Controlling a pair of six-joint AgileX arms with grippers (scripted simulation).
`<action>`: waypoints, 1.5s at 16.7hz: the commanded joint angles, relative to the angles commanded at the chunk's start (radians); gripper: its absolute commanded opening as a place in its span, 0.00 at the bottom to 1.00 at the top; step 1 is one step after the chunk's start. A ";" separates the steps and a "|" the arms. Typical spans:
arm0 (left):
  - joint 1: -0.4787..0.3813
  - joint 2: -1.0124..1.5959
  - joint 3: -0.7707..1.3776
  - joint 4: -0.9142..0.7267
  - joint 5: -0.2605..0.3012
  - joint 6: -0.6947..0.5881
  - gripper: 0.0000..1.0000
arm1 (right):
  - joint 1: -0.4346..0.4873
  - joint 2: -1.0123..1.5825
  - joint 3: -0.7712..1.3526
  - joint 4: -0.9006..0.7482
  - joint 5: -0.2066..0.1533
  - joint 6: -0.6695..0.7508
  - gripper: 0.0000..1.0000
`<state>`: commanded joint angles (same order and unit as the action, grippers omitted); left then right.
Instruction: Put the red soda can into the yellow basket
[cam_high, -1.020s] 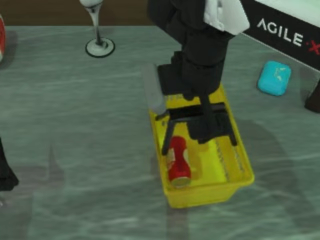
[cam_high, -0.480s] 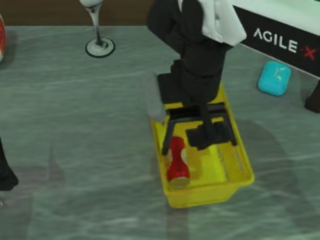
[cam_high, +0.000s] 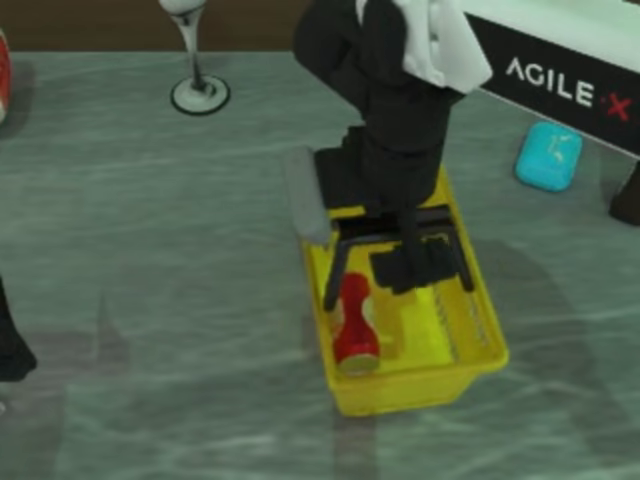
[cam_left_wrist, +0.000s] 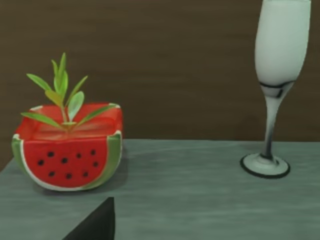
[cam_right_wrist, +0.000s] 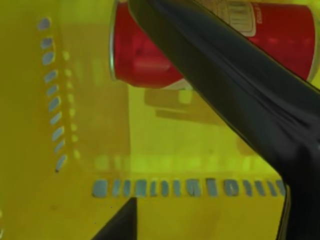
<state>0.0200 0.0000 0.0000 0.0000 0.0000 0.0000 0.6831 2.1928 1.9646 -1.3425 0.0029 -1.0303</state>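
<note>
**A:** What should you note has changed over the last second?

**B:** The right gripper has drawn back slightly toward the basket's far end and risen a little, while the red soda can has stayed put. You can read that as release already made: the can lies free on the floor of the yellow basket, so the task looks essentially complete, with only the withdrawal left.

**A:** Which way does the can point?

**B:** It lies on its side. Its long axis runs along the basket's length, roughly from the desk's far edge toward its near edge, close against the basket's left wall. One round end faces the near wall; the other sits under the black handle.

**A:** And the jaws?

**B:** The right jaws hold nothing; the wrist view shows the can apart from the dark finger, and the jaws appear parted. The left gripper is parked at the desk's left edge; you cannot tell its jaw state.
</note>
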 joint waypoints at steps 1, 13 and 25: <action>0.000 0.000 0.000 0.000 0.000 0.000 1.00 | 0.000 0.000 0.000 0.000 0.000 0.000 0.62; 0.000 0.000 0.000 0.000 0.000 0.000 1.00 | 0.000 0.000 0.000 0.000 0.000 0.000 0.00; 0.000 0.000 0.000 0.000 0.000 0.000 1.00 | 0.000 0.000 0.000 0.000 0.000 0.000 0.00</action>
<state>0.0200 0.0000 0.0000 0.0000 0.0000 0.0000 0.6831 2.1928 1.9646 -1.3425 0.0029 -1.0303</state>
